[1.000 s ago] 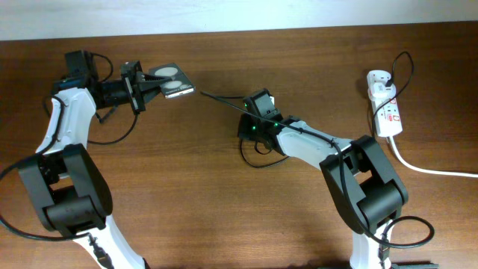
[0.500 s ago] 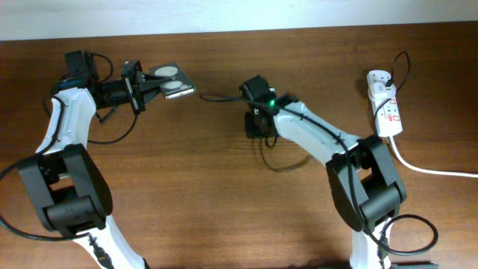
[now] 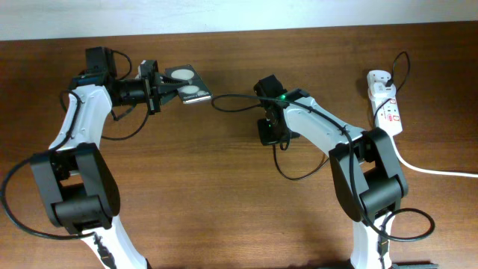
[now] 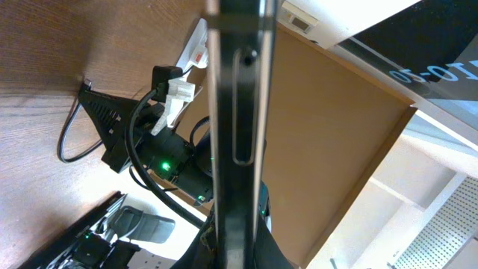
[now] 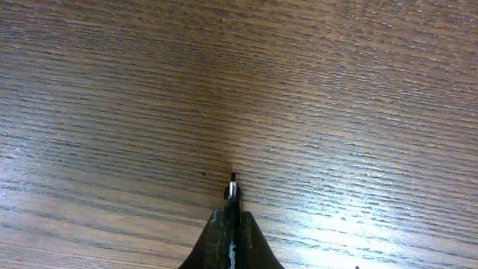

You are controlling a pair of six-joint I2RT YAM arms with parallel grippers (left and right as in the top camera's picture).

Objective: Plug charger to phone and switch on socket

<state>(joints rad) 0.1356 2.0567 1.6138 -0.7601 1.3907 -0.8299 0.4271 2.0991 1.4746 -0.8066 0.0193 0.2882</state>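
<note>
My left gripper [image 3: 154, 88] is shut on the phone [image 3: 187, 84], a flat black slab with two white round patches, held above the table at the back left. In the left wrist view the phone [image 4: 235, 112] shows edge-on between my fingers [image 4: 235, 243]. My right gripper [image 5: 234, 213] is shut on the charger's small plug tip [image 5: 234, 187], which points at bare wood. In the overhead view this gripper [image 3: 267, 133] is right of the phone and apart from it. A thin black cable [image 3: 231, 96] arcs from that arm toward the phone. The socket [image 3: 387, 108] lies at the far right.
A white adapter [image 3: 377, 78] sits in the socket's far end, with a black cable loop [image 3: 408, 63] beside it. A thick white cord [image 3: 429, 169] runs off the right edge. Black arm cables loop on the wood [image 3: 291, 172]. A pale wall borders the table's back edge.
My left arm has carried the phone to the right. My right arm has swung right and back, away from the phone, and has shut on the plug tip.
</note>
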